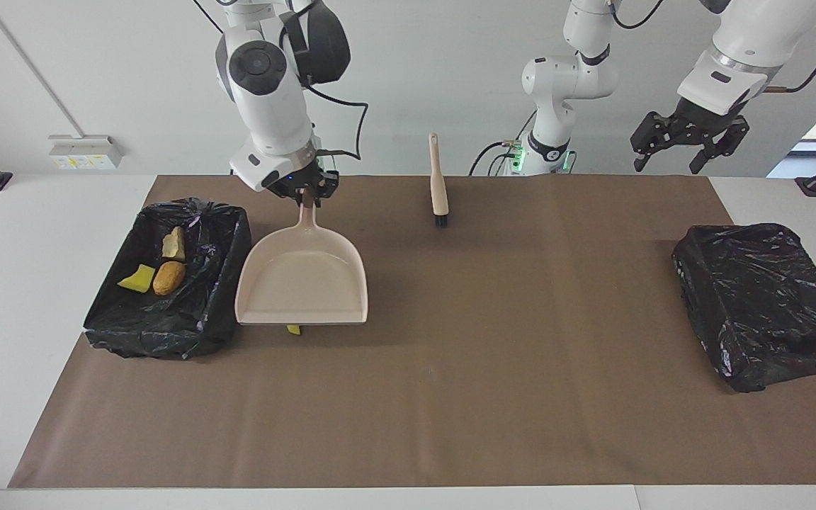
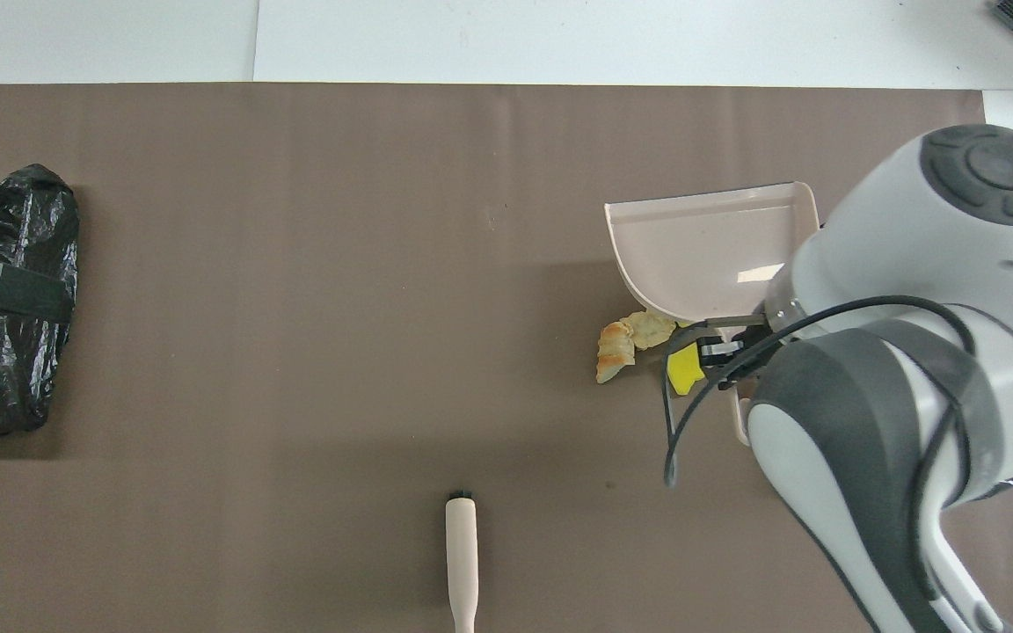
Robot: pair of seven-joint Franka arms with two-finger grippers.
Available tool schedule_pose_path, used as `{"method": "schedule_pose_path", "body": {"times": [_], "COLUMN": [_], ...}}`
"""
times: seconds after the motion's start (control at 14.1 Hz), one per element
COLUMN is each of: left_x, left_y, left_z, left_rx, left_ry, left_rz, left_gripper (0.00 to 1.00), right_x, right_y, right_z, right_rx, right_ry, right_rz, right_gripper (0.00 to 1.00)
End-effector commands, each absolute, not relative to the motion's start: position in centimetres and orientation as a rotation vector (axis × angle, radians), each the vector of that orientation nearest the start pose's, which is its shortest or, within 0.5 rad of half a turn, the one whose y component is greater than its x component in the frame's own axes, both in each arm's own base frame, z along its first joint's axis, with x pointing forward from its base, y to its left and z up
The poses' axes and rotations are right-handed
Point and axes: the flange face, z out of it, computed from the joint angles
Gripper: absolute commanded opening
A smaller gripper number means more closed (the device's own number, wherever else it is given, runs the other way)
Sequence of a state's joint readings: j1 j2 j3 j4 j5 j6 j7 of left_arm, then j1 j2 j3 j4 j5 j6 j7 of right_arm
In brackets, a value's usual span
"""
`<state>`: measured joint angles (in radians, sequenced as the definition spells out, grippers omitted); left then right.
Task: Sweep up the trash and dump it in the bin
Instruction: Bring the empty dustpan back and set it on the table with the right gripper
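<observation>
The right tool [image 1: 307, 195] is shut tight on the handle of the beige dustpan [image 1: 303, 282]. It holds the pan up in the air over the scraps of trash that lie on the brown mat [image 1: 450, 397]. The pan's open mouth points away from the robots.

From the facing view the pan hides nearly all of those scraps. Only a tiny yellow tip [image 1: 295, 329] peeks out under its front edge. From above you can see more: two tan pastry lumps [image 2: 625, 341] and a yellow sponge chunk [image 2: 685, 369] sit under the back of the pan and the tool. The big white right arm blocks much of that view, and it covers the bin there too.

The black-lined bin [image 1: 220, 297] stands just beside the pan, toward the right arm's end of the worktop. Inside it lie three bits of trash: a yellow sponge piece [image 1: 137, 279], a round brown bread lump [image 1: 168, 278] and a pale crusty piece [image 1: 173, 244].

The brush [image 1: 439, 185] lies on the mat near the robots, in the middle, with its dark bristles pointing away from them. Nothing touches it.

A second black bag bin [image 1: 758, 301] sits at the left arm's end of the worktop. The left tool [image 1: 666, 164] waits up in the air near that end, with its fingers spread wide and nothing in them.
</observation>
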<state>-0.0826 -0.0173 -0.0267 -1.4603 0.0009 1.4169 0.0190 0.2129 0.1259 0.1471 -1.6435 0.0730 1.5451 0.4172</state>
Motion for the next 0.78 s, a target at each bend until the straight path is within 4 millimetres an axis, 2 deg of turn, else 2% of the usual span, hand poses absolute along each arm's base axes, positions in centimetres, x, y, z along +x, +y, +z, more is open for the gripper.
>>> {"method": "schedule_pose_path", "body": {"times": [0.0,0.14,0.35,0.5,0.64,0.71], "left_x": [51.8,51.9,51.8,51.7,51.7,51.8], "left_y": [-5.8,-5.7,-5.8,-5.8,-5.7,-5.7], "left_z": [67.1,67.1,67.2,67.2,67.2,67.1], "left_rx": [-3.113,-3.114,-3.113,-3.115,-3.114,-3.113], "left_ry": [0.226,0.224,0.226,0.224,0.221,0.221], "left_rz": [0.056,0.049,0.049,0.054,0.056,0.059], "left_gripper": [1.00,1.00,1.00,1.00,1.00,1.00], "right_x": [56.7,56.4,56.3,55.0,54.2,54.2], "right_y": [26.9,31.4,37.5,42.5,45.2,45.0], "right_z": [50.6,48.3,45.0,41.7,39.1,38.9], "right_rx": [-3.045,-3.042,-2.994,-2.988,-2.984,-2.988], "right_ry": [0.222,0.157,0.216,0.183,0.149,0.147], "right_rz": [0.326,0.290,0.260,0.249,0.231,0.225], "right_gripper": [0.00,0.00,0.00,0.00,0.00,0.00]}}
